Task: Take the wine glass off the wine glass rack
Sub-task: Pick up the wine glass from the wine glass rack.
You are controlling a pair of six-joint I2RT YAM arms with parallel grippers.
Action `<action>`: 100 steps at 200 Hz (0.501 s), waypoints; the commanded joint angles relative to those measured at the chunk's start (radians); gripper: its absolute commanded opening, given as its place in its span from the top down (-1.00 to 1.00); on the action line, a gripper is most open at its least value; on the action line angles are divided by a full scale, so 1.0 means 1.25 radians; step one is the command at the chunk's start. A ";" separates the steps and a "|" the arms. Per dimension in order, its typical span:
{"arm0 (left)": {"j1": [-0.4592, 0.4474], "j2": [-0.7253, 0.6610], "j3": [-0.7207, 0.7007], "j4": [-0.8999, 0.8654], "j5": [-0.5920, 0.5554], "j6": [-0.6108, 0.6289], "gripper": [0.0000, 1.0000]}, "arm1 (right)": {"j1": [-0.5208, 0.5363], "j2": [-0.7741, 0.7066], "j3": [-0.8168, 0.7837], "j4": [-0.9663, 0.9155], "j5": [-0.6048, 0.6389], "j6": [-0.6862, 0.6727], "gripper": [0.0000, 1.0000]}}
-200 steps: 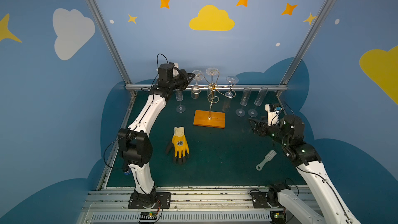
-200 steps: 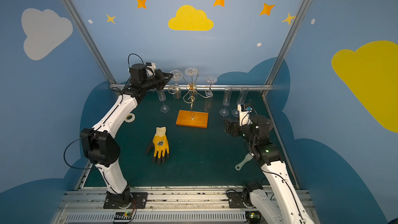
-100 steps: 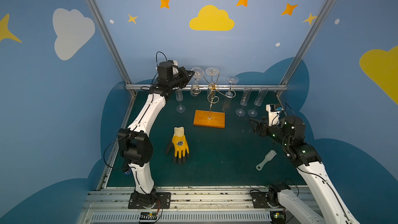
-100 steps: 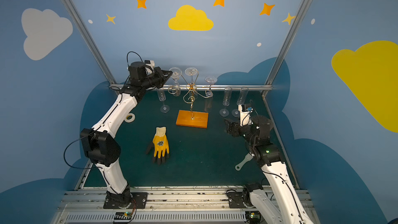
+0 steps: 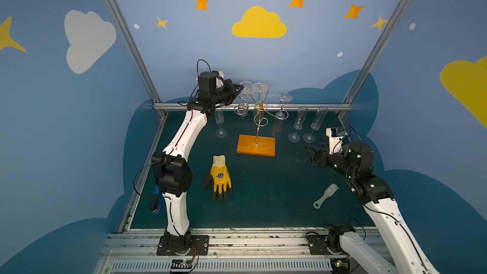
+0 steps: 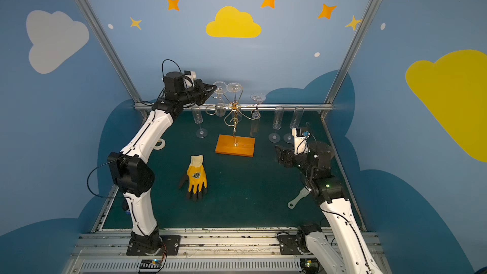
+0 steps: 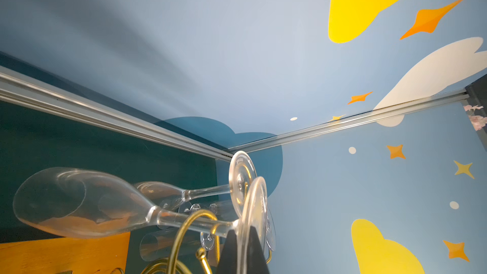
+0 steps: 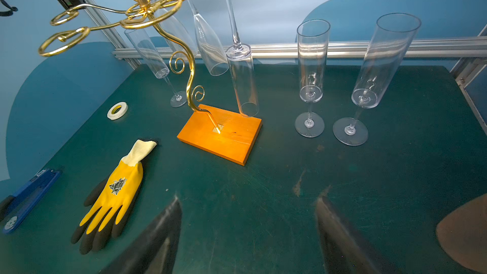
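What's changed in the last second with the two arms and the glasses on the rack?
The left gripper, shut on the wine glass near its foot, has risen a little and lifted the glass slightly. The stem is still inside a gold loop of the wine glass rack. The right gripper stays open in place. The glove, brush and standing glasses have not moved.

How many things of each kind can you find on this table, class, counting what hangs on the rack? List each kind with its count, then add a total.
Glasses: 6
Rack: 1
Glove: 1
Brush: 1
Tape roll: 1
Blue tool: 1
Total: 11
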 commanded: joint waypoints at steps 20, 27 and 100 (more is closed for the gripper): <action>-0.007 -0.043 -0.019 0.027 0.035 0.016 0.94 | -0.006 -0.019 -0.001 -0.019 0.004 -0.001 -0.58; -0.006 -0.055 -0.038 0.035 0.036 0.016 0.94 | -0.006 -0.019 -0.001 -0.019 0.003 0.001 -0.58; 0.009 -0.202 -0.261 0.139 0.013 -0.025 0.94 | -0.007 -0.023 -0.001 -0.020 -0.003 0.007 -0.57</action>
